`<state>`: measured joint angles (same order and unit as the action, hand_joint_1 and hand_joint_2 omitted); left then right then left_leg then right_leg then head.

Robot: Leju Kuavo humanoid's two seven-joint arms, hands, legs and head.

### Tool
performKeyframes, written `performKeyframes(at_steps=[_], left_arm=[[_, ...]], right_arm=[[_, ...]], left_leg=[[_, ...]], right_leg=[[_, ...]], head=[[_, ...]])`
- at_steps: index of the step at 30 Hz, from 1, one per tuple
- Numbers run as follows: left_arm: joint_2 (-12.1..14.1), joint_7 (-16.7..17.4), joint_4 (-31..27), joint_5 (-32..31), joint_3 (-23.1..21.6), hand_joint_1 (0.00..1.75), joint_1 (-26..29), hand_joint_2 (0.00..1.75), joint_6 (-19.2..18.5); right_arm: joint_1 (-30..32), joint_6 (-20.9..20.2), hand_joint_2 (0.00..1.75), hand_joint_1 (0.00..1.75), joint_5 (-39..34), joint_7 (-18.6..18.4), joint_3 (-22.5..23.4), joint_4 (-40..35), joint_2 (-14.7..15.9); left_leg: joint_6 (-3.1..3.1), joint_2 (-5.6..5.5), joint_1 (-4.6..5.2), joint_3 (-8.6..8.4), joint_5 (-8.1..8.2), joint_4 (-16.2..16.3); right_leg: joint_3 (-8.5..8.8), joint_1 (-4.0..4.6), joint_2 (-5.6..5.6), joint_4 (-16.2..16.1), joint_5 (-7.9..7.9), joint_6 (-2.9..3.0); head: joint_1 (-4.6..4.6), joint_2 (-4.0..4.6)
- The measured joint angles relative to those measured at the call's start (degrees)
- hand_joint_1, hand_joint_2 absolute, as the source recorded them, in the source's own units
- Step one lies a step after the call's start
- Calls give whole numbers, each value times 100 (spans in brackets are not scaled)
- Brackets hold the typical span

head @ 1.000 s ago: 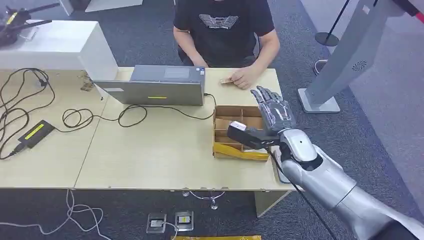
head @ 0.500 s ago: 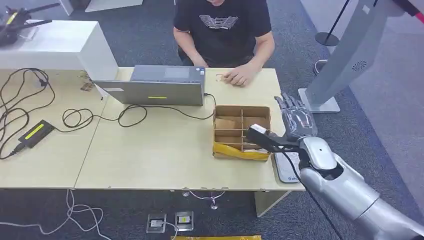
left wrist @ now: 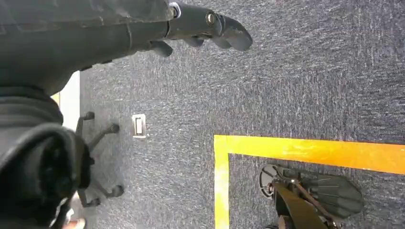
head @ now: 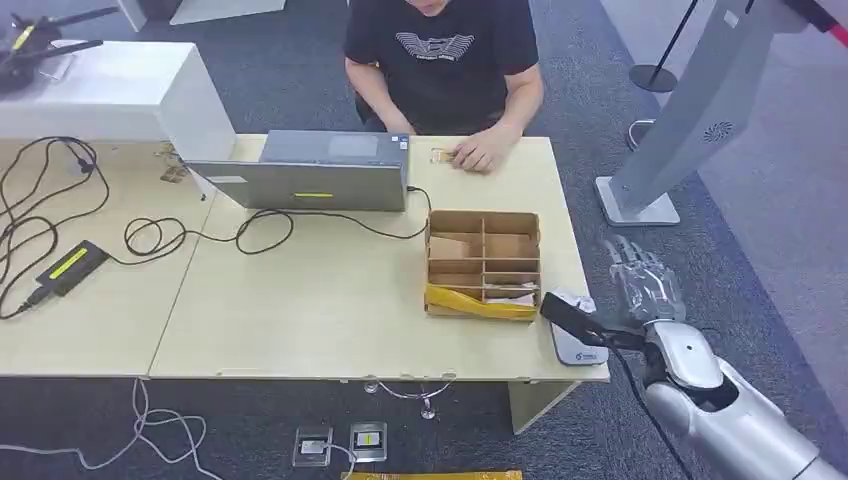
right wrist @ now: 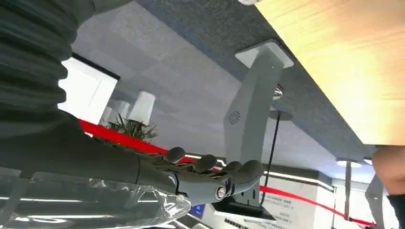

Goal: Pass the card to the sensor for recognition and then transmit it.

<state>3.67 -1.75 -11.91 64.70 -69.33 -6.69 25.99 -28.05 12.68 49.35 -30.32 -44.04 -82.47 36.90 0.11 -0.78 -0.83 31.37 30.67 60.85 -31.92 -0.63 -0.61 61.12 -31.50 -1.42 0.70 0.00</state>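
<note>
Lying beside person's hand (head: 487, 153), card (head: 445, 156) right at fingertips.

The right arm (head: 735, 425) is smooth silver with a rounded white wrist joint ringed in black. The right hand (head: 645, 285) has a pale, translucent-looking back, and a black camera (head: 570, 318) juts from the wrist. Up close, the right hand shows dark fingers (left wrist: 229, 33) with a small round screw and a clear plastic cover; a grey ribbed cover (right wrist: 28, 52) wraps the right wrist.

The right hand (head: 640, 285) has its fingers (right wrist: 210, 174) spread; the left hand (left wrist: 200, 26) hangs, fingers extended.
</note>
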Motion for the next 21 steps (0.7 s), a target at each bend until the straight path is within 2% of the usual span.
performKeyframes(at_steps=[12,21], left_arm=[[0,-2,0,-7,0,0,0,0,-7],[2,-48,0,-77,0,0,-3,0,-35]], right_arm=[[411,-33,175,0,61,55,225,-323,26],[480,39,175,0,66,282,232,-398,-81]], left_leg=[[0,0,0,0,-1,0],[0,0,0,2,-1,-1]], right_leg=[[0,-1,0,1,2,2],[0,0,0,2,2,2]], head=[[0,0],[0,0]])
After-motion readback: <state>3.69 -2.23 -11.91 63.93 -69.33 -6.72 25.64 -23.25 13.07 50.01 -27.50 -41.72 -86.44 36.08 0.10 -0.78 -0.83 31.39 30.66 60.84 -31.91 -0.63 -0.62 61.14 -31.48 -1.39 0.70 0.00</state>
